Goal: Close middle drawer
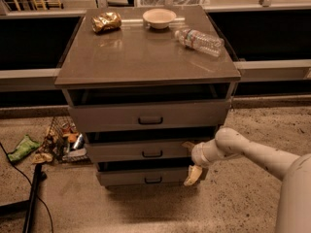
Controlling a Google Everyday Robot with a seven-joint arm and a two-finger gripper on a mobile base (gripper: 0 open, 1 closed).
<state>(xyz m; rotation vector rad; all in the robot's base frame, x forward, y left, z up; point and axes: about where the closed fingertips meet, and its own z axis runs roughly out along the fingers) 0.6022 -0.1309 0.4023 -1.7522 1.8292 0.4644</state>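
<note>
The middle drawer (146,150) is the second grey front of the cabinet, with a dark pull at its centre. It stands a little out from the cabinet body, less far than the top drawer (148,115) above it. My gripper (187,162) is at the right end of the middle drawer's front, against it. Its pale fingers (193,174) are spread, one at the drawer's front and one lower by the bottom drawer (146,177). It holds nothing.
On the cabinet top (141,52) lie a crumpled bag (106,21), a white bowl (159,17) and a water bottle (200,40). Litter and a wire basket (63,141) sit on the floor at left, with a black pole (30,203).
</note>
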